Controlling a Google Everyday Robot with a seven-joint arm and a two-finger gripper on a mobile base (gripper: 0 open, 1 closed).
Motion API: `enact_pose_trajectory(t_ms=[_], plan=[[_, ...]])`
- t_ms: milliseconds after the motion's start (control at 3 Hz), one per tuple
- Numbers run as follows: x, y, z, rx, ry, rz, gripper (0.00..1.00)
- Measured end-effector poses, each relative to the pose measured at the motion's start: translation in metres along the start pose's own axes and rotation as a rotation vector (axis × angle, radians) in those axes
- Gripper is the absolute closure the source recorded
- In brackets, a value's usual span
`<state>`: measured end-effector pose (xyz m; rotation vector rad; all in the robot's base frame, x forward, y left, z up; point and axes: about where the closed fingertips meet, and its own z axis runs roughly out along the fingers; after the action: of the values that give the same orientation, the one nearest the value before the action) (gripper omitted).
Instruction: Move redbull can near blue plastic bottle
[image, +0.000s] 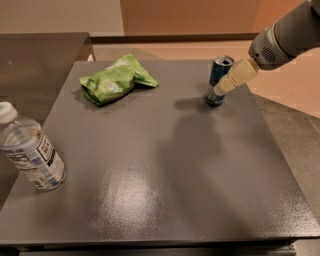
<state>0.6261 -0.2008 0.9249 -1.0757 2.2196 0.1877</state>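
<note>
The redbull can (219, 68) stands upright at the far right of the dark table (170, 170), dark blue with a silver top rim. My gripper (226, 83) comes in from the upper right on a grey arm and lies across the front of the can's lower half. It does not grip the can. The blue plastic bottle (29, 149) stands upright at the table's near left edge, clear with a white cap and a white-and-blue label. The can and bottle are far apart.
A crumpled green snack bag (116, 79) lies at the far left-centre of the table. A second dark counter (35, 60) adjoins on the left. A tan floor (295, 85) lies beyond the table's right edge.
</note>
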Motion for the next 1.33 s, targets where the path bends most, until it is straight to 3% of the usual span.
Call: enact_pose_trajectory(t_ms=[667,1333], plan=[[-0.009,-0.003,0.025,-0.038,-0.034,0.029,0.01],[-0.015,-0.001,0.028,-0.072,-0.056,0.038,0.42]])
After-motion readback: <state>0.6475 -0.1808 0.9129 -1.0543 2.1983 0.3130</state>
